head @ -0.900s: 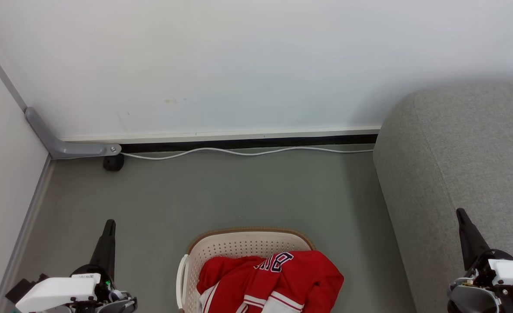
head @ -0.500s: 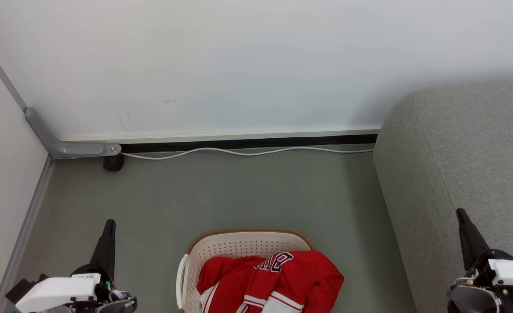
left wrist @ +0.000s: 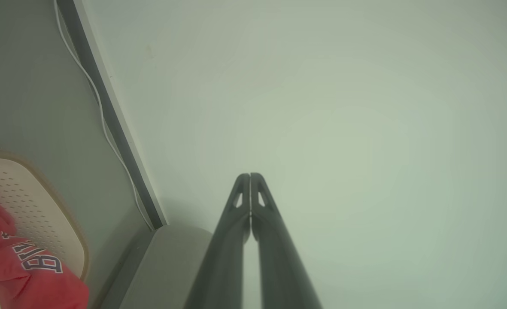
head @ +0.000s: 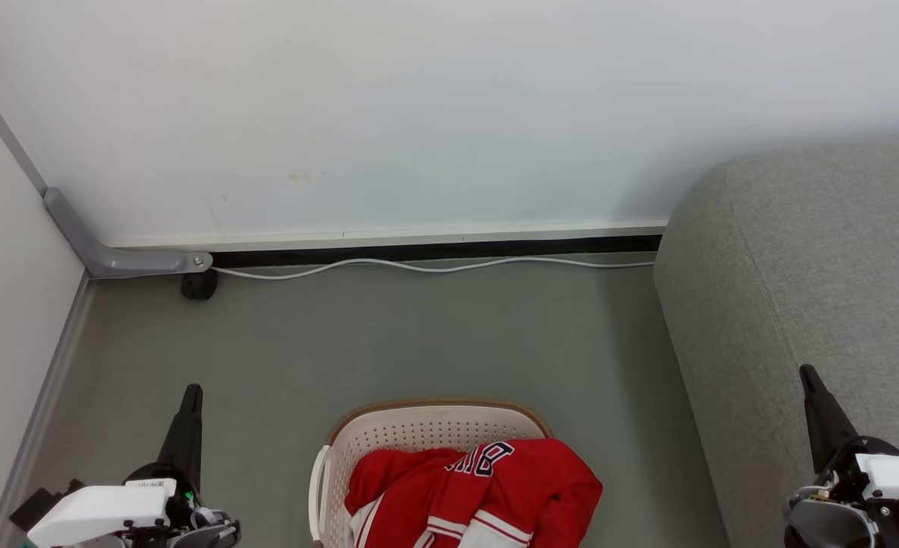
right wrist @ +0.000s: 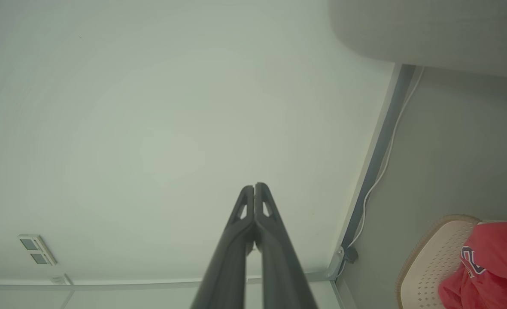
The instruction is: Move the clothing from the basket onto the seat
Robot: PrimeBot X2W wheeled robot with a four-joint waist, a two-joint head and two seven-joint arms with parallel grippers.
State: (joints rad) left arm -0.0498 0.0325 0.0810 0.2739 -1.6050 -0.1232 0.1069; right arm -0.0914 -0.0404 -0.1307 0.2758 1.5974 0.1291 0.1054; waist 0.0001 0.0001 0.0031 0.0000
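Note:
The red clothing (head: pixel 472 487) with white stripes and navy letters lies heaped in the cream perforated basket (head: pixel 411 430) at the bottom centre of the head view. The grey seat (head: pixel 814 289) fills the right side. My left gripper (head: pixel 190 392) stands shut over the floor to the basket's left, empty. My right gripper (head: pixel 805 373) is shut in front of the seat, empty. In the left wrist view the shut left gripper (left wrist: pixel 250 176) points at the wall, with clothing (left wrist: pixel 17 266) and basket (left wrist: pixel 30 201) at lower left. The right wrist view shows the shut right gripper (right wrist: pixel 254 186), basket (right wrist: pixel 429 257), clothing (right wrist: pixel 489 262) and seat (right wrist: pixel 433 30).
A pale wall (head: pixel 419 114) rises behind the grey floor (head: pixel 419 335). A white cable (head: pixel 419 266) runs along the skirting. A grey metal bracket (head: pixel 114 259) and a black caster (head: pixel 199 285) sit in the left corner. A side panel (head: pixel 0 304) bounds the left.

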